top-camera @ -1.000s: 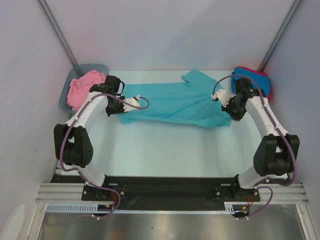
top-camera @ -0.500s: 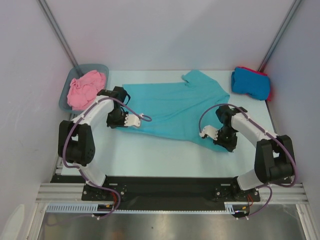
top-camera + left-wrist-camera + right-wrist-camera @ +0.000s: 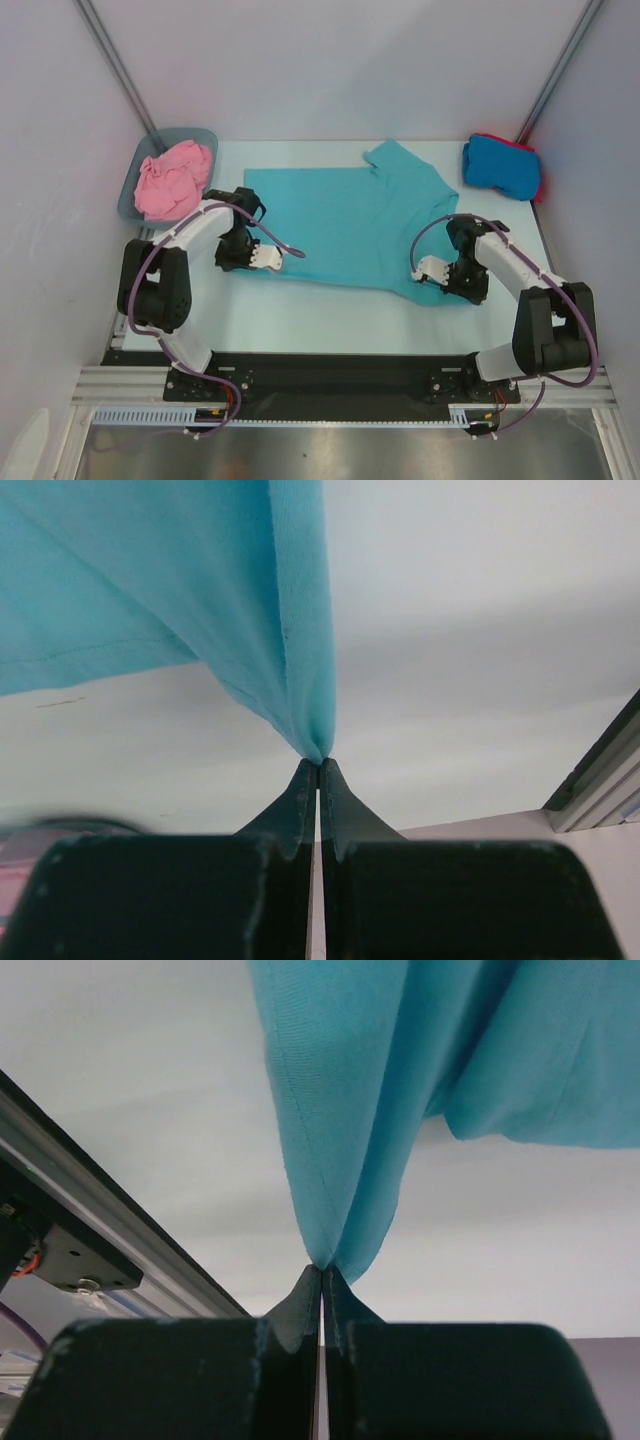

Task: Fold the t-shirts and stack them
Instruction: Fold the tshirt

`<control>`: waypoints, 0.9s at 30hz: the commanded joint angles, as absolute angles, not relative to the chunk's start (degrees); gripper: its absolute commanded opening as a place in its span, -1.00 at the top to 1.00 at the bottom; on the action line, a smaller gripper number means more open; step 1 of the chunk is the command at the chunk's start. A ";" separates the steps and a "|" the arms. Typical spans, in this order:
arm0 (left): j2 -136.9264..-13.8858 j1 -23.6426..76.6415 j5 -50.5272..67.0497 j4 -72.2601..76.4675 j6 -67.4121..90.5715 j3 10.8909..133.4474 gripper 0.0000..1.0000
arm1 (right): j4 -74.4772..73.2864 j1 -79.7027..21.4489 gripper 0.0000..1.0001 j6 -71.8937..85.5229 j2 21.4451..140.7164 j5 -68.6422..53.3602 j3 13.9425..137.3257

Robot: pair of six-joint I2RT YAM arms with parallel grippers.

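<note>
Teal t-shirt (image 3: 345, 215): spread flat, its near edge held at both corners.
Left gripper (image 3: 318, 770): clamped on the near-left corner.
Right gripper (image 3: 322, 1272): clamped on the near-right corner.
Table (image 3: 330, 312): bare strip seen before the arm bases.

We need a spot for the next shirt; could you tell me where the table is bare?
Bare table runs along the near edge, between the teal t-shirt and the arm bases. A gap separates it from the blue t-shirt. Crowded: the middle and both sides, where the left hand and right hand grip it.
</note>
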State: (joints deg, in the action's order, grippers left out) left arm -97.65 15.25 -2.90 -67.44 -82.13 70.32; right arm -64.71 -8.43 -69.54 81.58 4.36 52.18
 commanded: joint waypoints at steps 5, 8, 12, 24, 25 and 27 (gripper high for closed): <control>-97.21 16.78 -2.64 -68.91 -82.09 69.08 0.99 | -64.78 -5.54 1.00 -73.21 80.60 7.74 51.77; -97.03 16.96 -2.81 -68.21 -81.65 68.55 0.99 | -63.28 -5.54 1.00 -72.52 80.51 6.95 53.08; -97.47 16.70 -2.11 -66.71 -80.16 71.09 0.99 | -58.72 -5.54 1.00 -71.02 81.56 6.42 56.07; -100.72 15.03 -2.90 -60.82 -77.35 75.14 0.99 | -45.72 -3.08 1.00 -69.17 88.94 7.47 63.02; -101.07 14.94 -2.81 -60.39 -77.17 75.41 0.99 | -45.18 -2.99 1.00 -69.26 89.12 7.73 62.76; -101.69 14.59 -2.81 -59.86 -76.82 75.93 0.99 | -44.21 -2.64 1.00 -69.52 89.99 7.91 62.67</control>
